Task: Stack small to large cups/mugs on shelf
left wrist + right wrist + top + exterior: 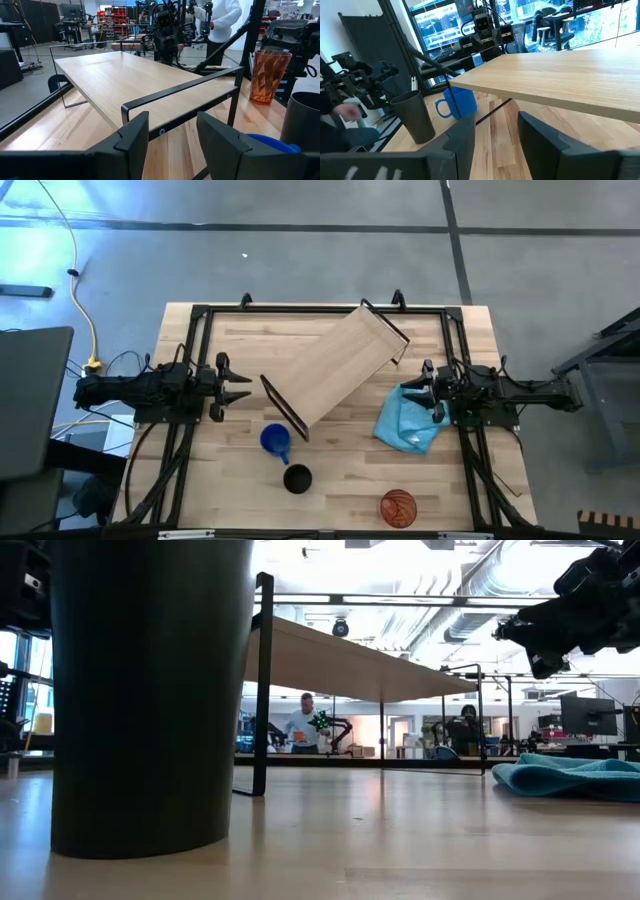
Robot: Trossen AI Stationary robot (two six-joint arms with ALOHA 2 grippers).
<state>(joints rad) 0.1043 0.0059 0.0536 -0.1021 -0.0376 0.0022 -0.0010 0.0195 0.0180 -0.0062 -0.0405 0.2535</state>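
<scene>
The shelf (pixel 338 365) stands diagonally on the table on its black brackets, between the two arms. The blue mug (pixel 275 440), the black cup (pixel 297 478) and the orange-red tumbler (pixel 398 506) stand upright on the table near its front edge. In the low view the black cup (pixel 150 690) fills the left. My left gripper (pixel 237 385) hovers open at the table's left side, facing the shelf's near bracket (pixel 180 100). My right gripper (pixel 415 387) hovers open at the right side, above the light blue cloth (pixel 408 423).
The light blue cloth (pixel 570 776) lies crumpled on the table right of the shelf. Black rails (pixel 190 380) frame the tabletop on all sides. A person in white (pixel 220 20) stands beyond the table. Bare wood lies between the black cup and the tumbler.
</scene>
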